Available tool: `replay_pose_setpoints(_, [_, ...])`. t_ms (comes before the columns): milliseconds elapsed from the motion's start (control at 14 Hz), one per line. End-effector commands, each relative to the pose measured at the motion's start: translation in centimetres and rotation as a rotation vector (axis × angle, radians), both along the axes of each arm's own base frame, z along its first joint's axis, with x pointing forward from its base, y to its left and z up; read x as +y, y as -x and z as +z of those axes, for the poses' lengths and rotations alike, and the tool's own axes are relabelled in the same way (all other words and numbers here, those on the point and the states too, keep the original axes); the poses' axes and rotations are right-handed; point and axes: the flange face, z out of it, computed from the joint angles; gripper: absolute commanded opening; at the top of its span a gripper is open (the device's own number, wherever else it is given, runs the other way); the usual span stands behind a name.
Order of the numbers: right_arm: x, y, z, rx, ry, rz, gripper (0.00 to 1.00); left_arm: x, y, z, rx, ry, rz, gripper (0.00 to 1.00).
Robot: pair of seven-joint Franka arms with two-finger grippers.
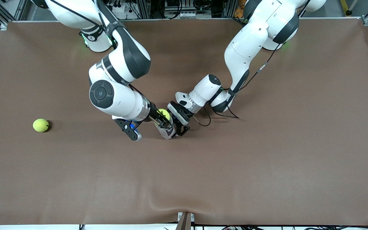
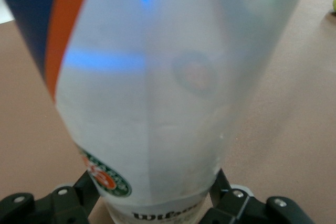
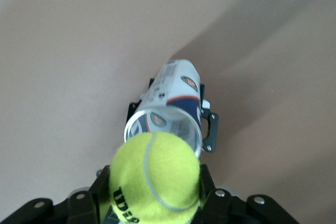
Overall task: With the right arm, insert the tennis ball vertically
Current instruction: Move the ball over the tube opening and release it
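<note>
My right gripper (image 1: 163, 117) is shut on a yellow-green tennis ball (image 1: 164, 113) and holds it right over the open mouth of a clear Wilson ball can (image 1: 167, 131). In the right wrist view the ball (image 3: 155, 177) sits between my right gripper's fingers (image 3: 207, 182), just over the can's rim (image 3: 164, 109). My left gripper (image 1: 173, 130) is shut on the can's lower part and holds it upright on the table. In the left wrist view the can (image 2: 157, 103) fills the picture between the left gripper's fingers (image 2: 227, 191).
A second tennis ball (image 1: 40, 125) lies on the brown table (image 1: 267, 159) toward the right arm's end. The left arm's black cable (image 1: 217, 115) loops on the table beside its wrist.
</note>
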Motion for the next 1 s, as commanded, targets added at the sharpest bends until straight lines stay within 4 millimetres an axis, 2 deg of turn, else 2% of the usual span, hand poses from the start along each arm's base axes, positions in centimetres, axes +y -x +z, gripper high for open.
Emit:
replay_pose_setpoints(0, [0.0,-0.6,0.9,-0.009,-0.015,-0.015,0.08,0.0,0.1,0.8,-0.014,0.003,-0.003,0.85])
replay_pose_setpoints(357, [0.3,-0.6,-0.6,0.009,-0.005,-0.013,0.12,0.0,0.1,0.8,-0.014,0.003,-0.003,0.85])
replay_pose_setpoints(500, [0.2,-0.8,-1.2,0.015,-0.001,-0.016,0.19,0.0,0.1,0.8,-0.014,0.003,-0.003,0.85])
replay_pose_setpoints(643, [0.1,-0.8,-1.2,0.016,-0.001,-0.019,0.50,0.0,0.1,0.8,-0.014,0.003,-0.003,0.85])
replay_pose_setpoints(714, [0.2,-0.8,-1.2,0.016,-0.001,-0.017,0.70,0.0,0.1,0.8,-0.014,0.003,-0.003,0.85])
replay_pose_setpoints(786, [0.3,-0.7,-1.2,0.016,0.000,-0.017,1.00,0.0,0.1,0.8,-0.014,0.003,-0.003,0.85])
replay_pose_setpoints(929, [0.4,-0.6,-0.9,0.011,0.001,-0.012,1.00,0.0,0.1,0.8,-0.014,0.004,-0.002,0.85])
